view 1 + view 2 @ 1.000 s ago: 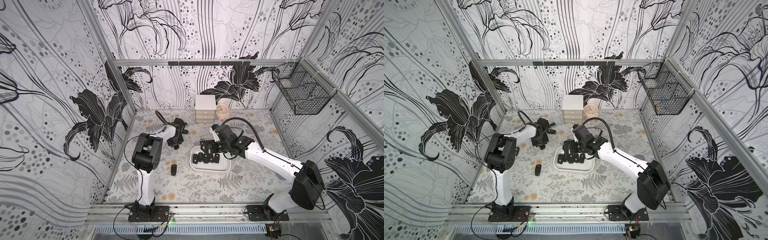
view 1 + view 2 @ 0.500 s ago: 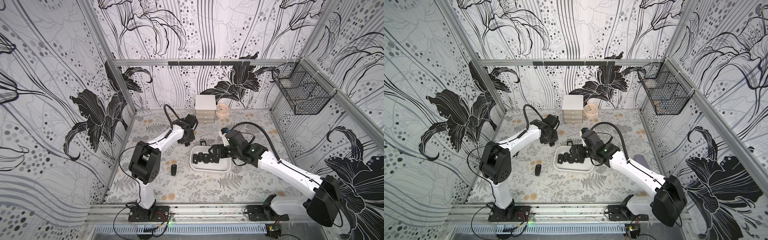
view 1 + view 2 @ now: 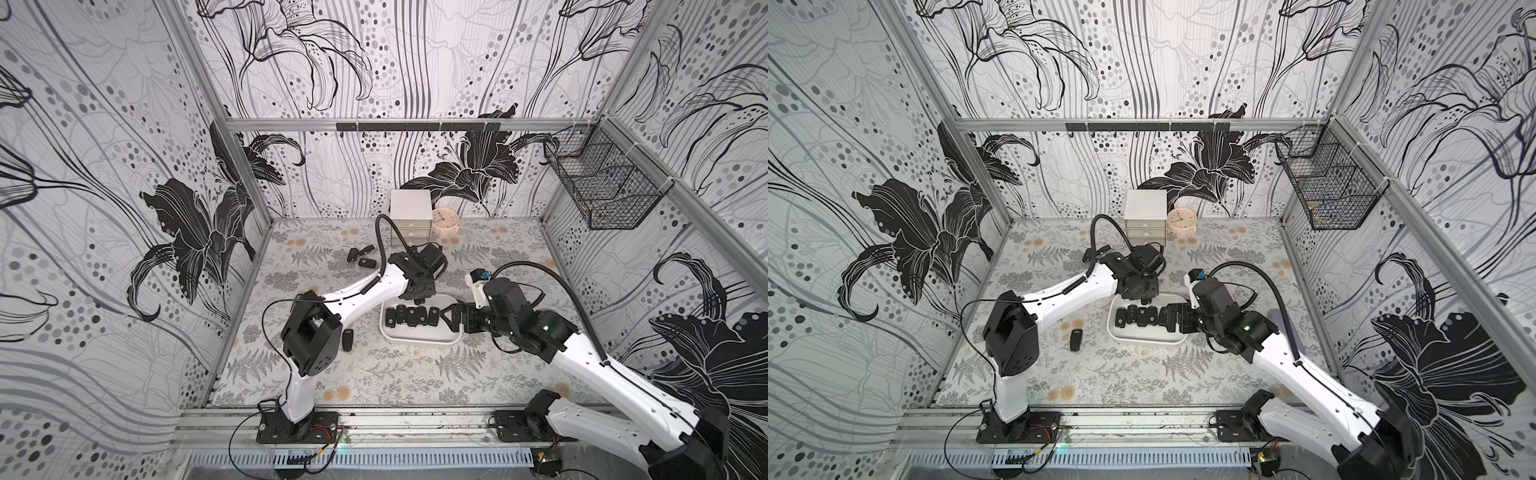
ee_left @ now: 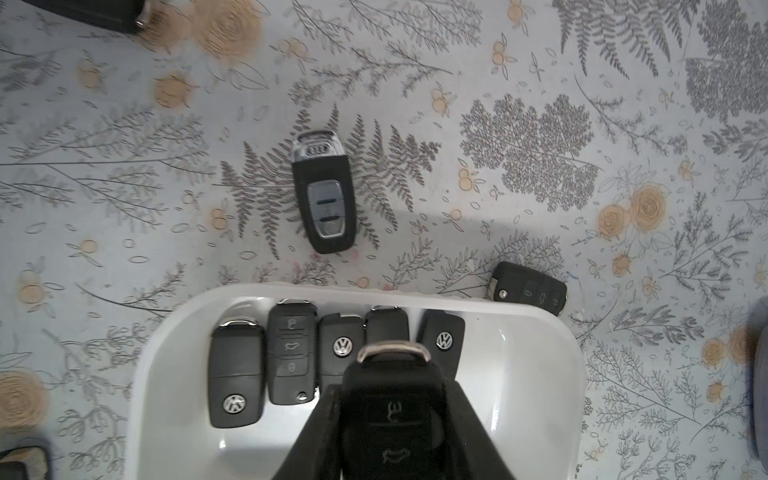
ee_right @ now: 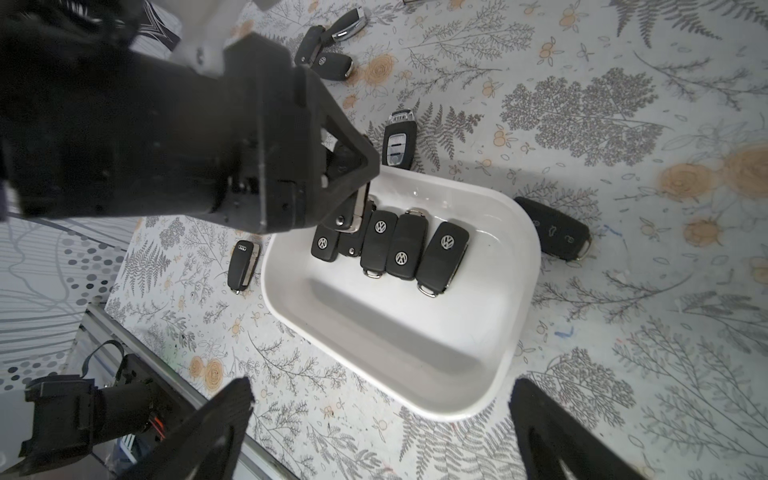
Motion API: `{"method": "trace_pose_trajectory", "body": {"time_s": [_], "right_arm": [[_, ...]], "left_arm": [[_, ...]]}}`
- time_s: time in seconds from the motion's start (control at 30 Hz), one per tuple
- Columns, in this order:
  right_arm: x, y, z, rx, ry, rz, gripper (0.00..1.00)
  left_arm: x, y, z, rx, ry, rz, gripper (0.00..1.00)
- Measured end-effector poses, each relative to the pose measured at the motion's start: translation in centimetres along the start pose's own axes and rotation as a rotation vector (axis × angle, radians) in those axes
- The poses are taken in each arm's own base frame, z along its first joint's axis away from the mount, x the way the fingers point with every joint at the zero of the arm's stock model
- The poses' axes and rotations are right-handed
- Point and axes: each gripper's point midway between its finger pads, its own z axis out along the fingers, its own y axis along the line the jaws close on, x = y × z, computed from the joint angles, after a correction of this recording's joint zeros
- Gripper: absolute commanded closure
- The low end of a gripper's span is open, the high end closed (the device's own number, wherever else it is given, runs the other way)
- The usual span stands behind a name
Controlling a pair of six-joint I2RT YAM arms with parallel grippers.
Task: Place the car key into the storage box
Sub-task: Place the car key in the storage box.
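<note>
In a top view, low of centre, a loose key fob (image 3: 348,340) lies on the counter (image 3: 374,374) left of the storage box (image 3: 419,341). Five fobs (image 3: 411,318) sit in a row inside the box. The right claw (image 3: 451,318) hangs spread wide over the box's right end. Higher in frame, the left claw (image 3: 420,297) is clamped on the car key (image 4: 392,415), held above the box's far edge.

Cannot see the back half of the key (image 4: 392,415) in the left end effector (image 4: 390,388): cut off by the frame edge. Cannot read the fob (image 4: 386,328) behind it, mostly covered. Cannot make out contents of the basket (image 3: 602,195) at 2 o'clock.
</note>
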Motion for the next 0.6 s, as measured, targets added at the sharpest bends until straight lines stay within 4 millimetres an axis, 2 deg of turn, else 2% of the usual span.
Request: {"method": "trace_pose_trajectory", "body": {"time_s": [0.17,0.43,0.6], "right_arm": [[1.3,-0.9,-1.0,0.012,0.007,0.007,0.00],[2.3,-1.6,-2.2,0.020,0.001,0.027,0.00],[2.5,-1.8,-2.6,0.027,-0.002,0.031,0.00]], "left_arm": [[2.5,-2.2,2.4,-0.003,0.048,0.038,0.69],[3.8,-5.5,4.2,0.036,0.071,0.061,0.68],[4.5,-6.5,5.5,0.043,0.087,0.071,0.68]]}}
